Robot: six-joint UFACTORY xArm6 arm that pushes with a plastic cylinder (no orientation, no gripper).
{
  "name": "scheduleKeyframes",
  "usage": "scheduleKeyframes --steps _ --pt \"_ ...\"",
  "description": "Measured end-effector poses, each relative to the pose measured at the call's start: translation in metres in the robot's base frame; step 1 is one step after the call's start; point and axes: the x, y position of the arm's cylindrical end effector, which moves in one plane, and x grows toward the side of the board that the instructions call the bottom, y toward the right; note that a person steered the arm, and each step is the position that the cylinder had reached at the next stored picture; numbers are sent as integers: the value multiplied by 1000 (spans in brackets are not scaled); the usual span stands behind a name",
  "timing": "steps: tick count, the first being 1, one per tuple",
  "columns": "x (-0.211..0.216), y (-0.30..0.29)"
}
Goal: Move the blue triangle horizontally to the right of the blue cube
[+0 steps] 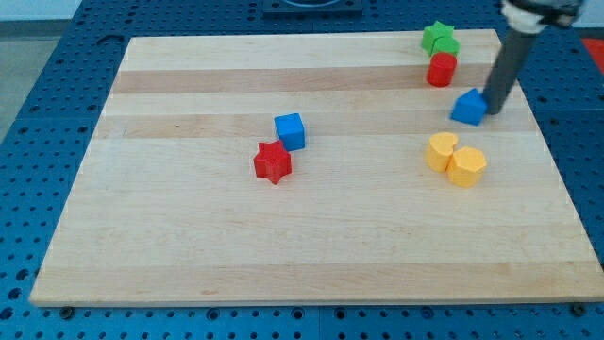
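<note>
The blue triangle (468,108) lies on the wooden board at the view's right. My tip (493,112) is at the triangle's right side, touching it or nearly so. The blue cube (291,130) sits near the board's middle, far to the view's left of the triangle and slightly lower in the view. The dark rod rises from the tip toward the view's top right.
A red star (273,162) sits just below-left of the blue cube. A red cylinder (441,70) and a green star (440,40) stand above the triangle. A yellow heart (441,151) and a yellow hexagon (466,166) lie below it. The board's right edge (540,132) is near.
</note>
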Motion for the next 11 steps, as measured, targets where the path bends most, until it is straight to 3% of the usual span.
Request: scheduleKeyframes --steps 1,4,6,7,10,11 --pt "12 -61" --pt "-9 -62" --pt "68 -104" --pt "55 -103" --pt "-44 -99" --pt "-26 -127"
